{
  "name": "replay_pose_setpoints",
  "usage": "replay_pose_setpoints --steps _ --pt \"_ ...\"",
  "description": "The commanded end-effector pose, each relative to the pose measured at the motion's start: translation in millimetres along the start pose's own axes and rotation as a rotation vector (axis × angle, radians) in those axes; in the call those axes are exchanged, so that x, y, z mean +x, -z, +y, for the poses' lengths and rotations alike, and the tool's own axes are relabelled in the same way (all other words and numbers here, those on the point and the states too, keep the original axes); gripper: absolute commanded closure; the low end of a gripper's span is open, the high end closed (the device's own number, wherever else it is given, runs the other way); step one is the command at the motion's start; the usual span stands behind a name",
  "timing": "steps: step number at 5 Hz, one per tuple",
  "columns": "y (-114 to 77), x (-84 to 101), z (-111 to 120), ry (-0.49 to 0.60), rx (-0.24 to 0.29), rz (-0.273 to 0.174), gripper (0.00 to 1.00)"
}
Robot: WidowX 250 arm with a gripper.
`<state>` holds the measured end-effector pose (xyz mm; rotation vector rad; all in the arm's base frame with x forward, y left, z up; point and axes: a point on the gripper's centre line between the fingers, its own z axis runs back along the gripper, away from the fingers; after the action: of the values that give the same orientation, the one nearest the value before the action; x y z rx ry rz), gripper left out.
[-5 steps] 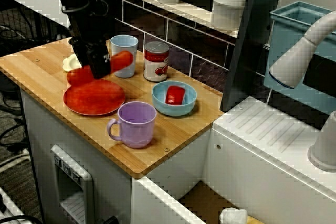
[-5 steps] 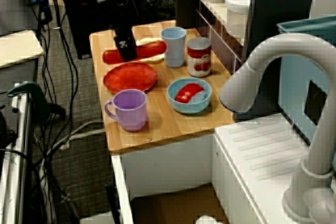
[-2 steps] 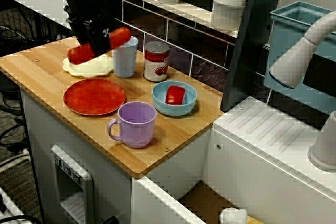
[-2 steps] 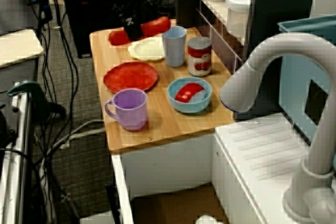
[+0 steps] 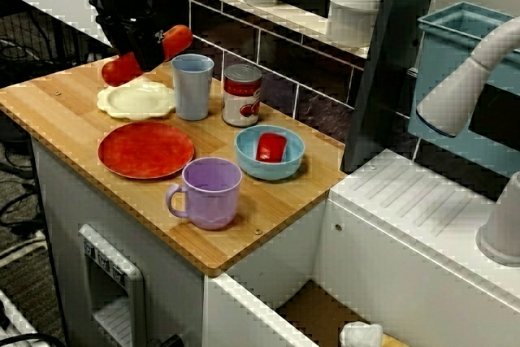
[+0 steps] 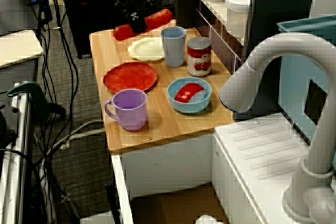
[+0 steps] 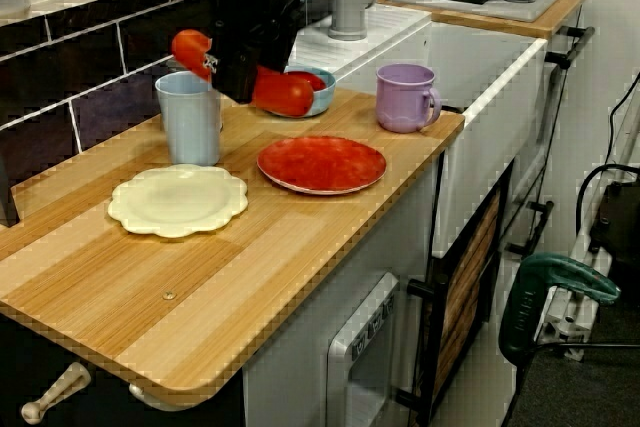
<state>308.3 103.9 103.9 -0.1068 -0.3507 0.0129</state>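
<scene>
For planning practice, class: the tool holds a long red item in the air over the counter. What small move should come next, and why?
Probably a short, slow descent toward the cream plate. The tool is shut on the red item, which hangs tilted in the air by that bare plate. The blue cup stands close beside the plate, so the move should keep clear of it.

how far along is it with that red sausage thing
Done: the red sausage is lifted off the counter. In hand: the claw grips its middle, in the air by the cream plate. Left: setting it down; it rests on nothing yet.
</scene>
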Motion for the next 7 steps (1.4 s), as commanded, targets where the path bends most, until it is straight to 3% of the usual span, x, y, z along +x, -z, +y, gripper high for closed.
replay_pose_setpoints --steps 1,3,7 --pt "-1.0 10.9 19.0 0.0 0.079 -0.076 1.0" --pt "12.0 10.7 22.3 0.01 0.105 -0.056 1.0" --pt "2.9 14.4 39.4 -0.024 0.107 -0.029 1.0"
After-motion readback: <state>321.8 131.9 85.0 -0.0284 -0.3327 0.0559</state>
